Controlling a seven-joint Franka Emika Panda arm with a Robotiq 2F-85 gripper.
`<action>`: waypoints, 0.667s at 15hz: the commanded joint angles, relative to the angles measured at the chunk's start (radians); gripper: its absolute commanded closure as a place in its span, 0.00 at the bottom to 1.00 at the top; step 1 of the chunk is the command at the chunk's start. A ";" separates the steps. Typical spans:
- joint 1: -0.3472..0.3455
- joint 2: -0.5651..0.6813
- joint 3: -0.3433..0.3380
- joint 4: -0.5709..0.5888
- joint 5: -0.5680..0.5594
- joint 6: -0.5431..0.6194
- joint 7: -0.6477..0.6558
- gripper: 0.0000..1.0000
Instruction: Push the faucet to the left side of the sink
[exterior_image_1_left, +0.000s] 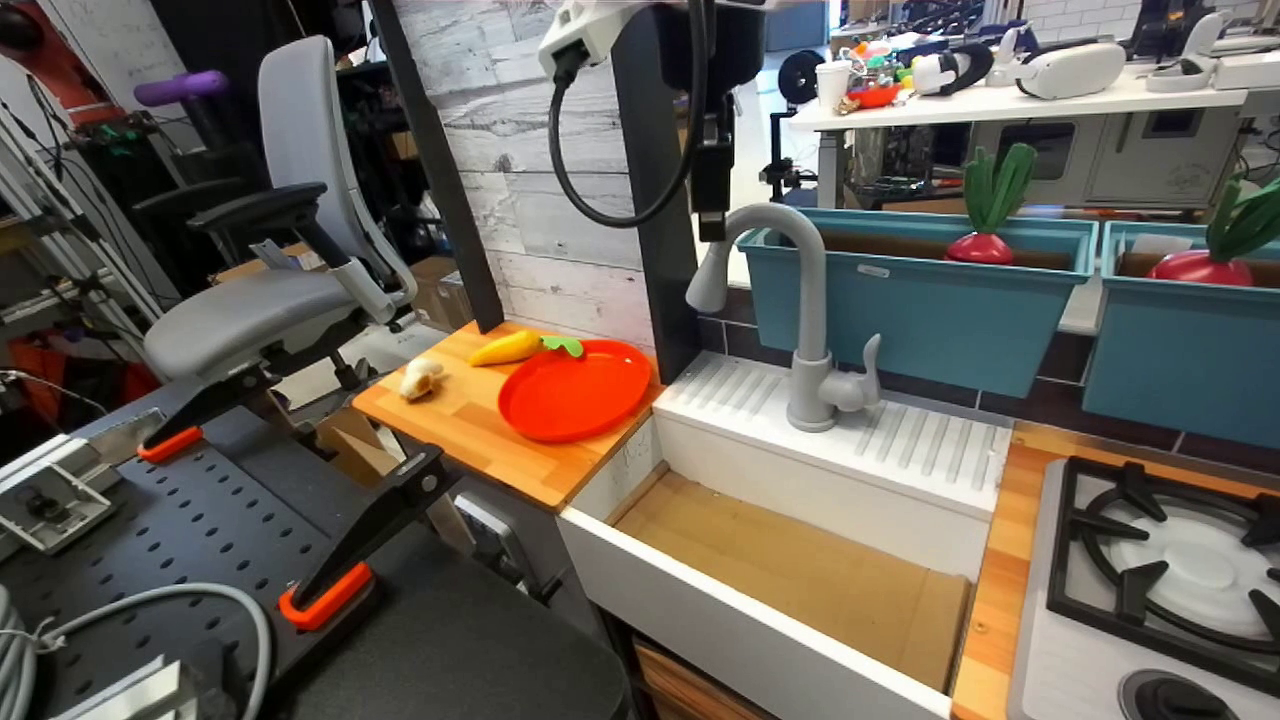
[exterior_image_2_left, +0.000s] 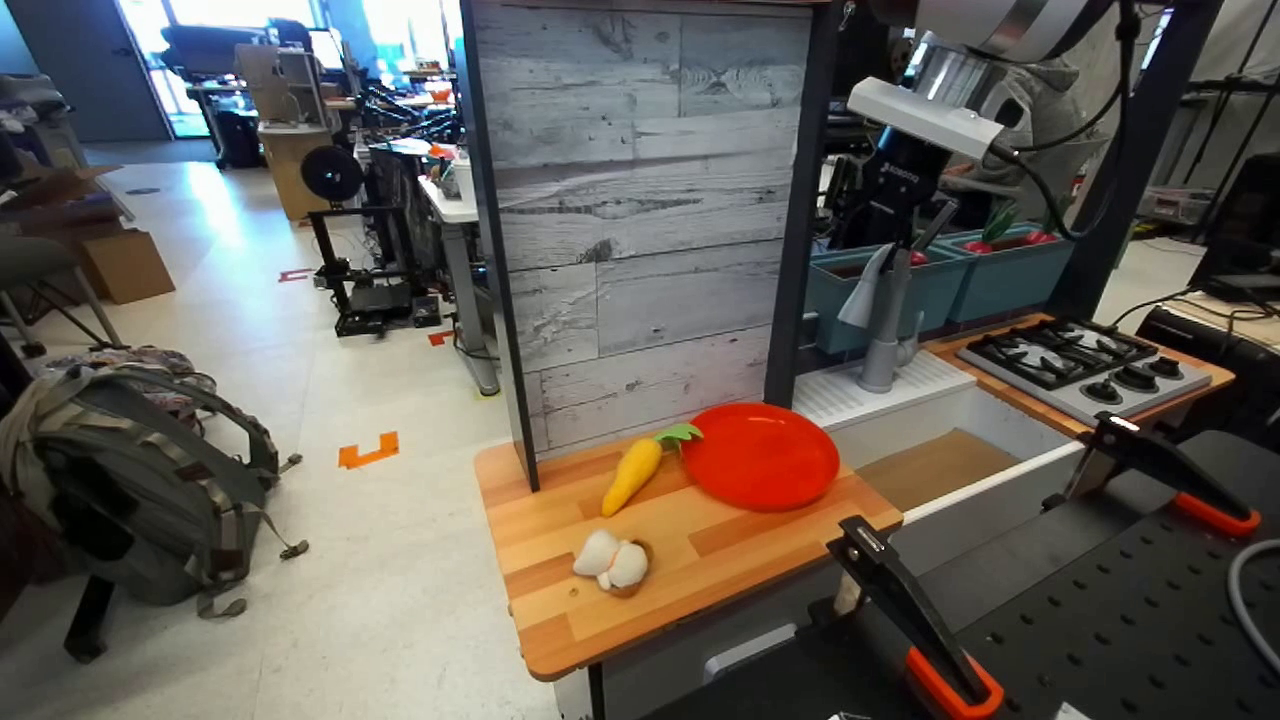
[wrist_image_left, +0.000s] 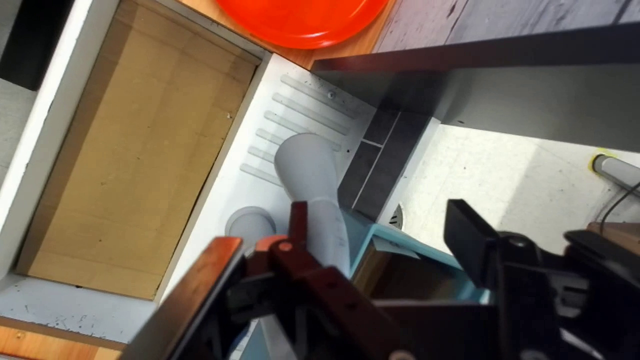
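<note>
The grey gooseneck faucet stands upright on the ribbed back ledge of the white sink. Its spout points toward the red plate's end of the sink. The faucet also shows in an exterior view and the wrist view. My gripper hangs from above at the height of the arch. In the wrist view, my gripper is open and nothing is between its fingers. One finger overlaps the spout neck and hides part of it; contact cannot be told. The other finger is apart from it.
Teal planters with toy radishes stand behind the faucet. A dark post and whitewashed panel rise beside the sink. A red plate, yellow toy vegetable and garlic lie on the wooden counter. A stove flanks the sink.
</note>
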 joint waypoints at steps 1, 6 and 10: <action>0.005 -0.063 0.027 -0.016 0.025 0.016 -0.020 0.01; 0.019 -0.160 0.038 -0.075 0.020 0.018 -0.026 0.00; 0.029 -0.276 0.018 -0.187 0.000 0.014 -0.033 0.00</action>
